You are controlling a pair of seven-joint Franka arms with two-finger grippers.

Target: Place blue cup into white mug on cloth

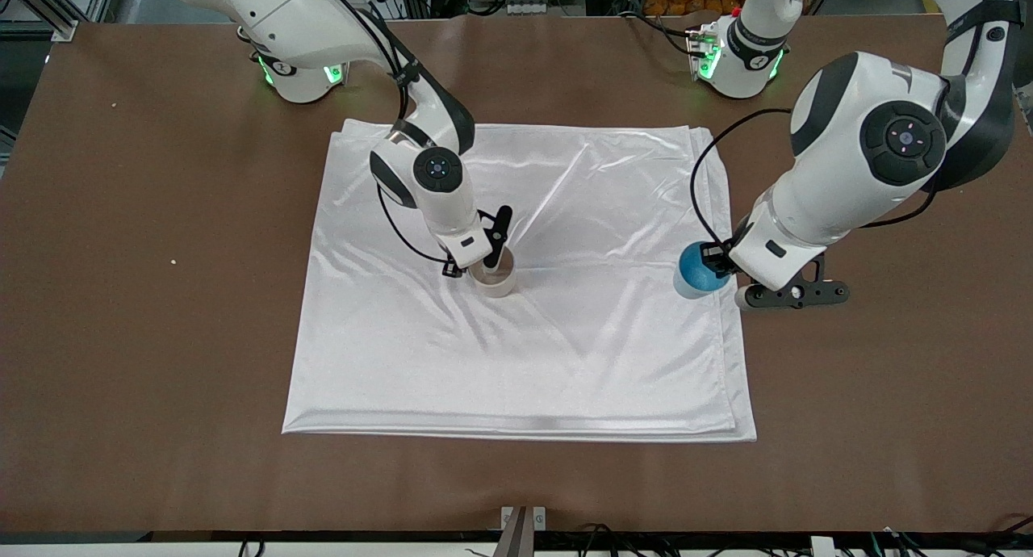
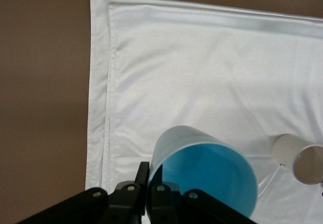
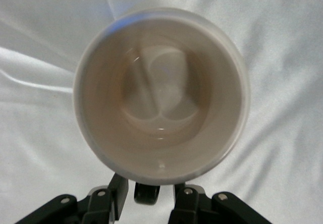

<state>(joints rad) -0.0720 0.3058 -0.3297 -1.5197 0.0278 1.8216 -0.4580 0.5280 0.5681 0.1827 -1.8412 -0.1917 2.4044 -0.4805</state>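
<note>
blue cup (image 1: 696,273): hanging tilted in the left gripper (image 2: 149,193), over the cloth's edge at the left arm's end
left gripper: pinching tight on the cup's rim
white mug (image 1: 494,278): sitting upright mid-cloth, well apart from the cup
right gripper (image 3: 147,196): hovering right at the mug's handle (image 3: 147,192), fingers (image 3: 118,193) sitting partway open either side of it
cloth (image 1: 565,363): lying flat on the brown table (image 1: 161,339), a bit wrinkly

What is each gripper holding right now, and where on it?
Left gripper pinches the blue cup by its rim. Right gripper sits at the white mug's handle, fingers parted, so no firm hold.
</note>
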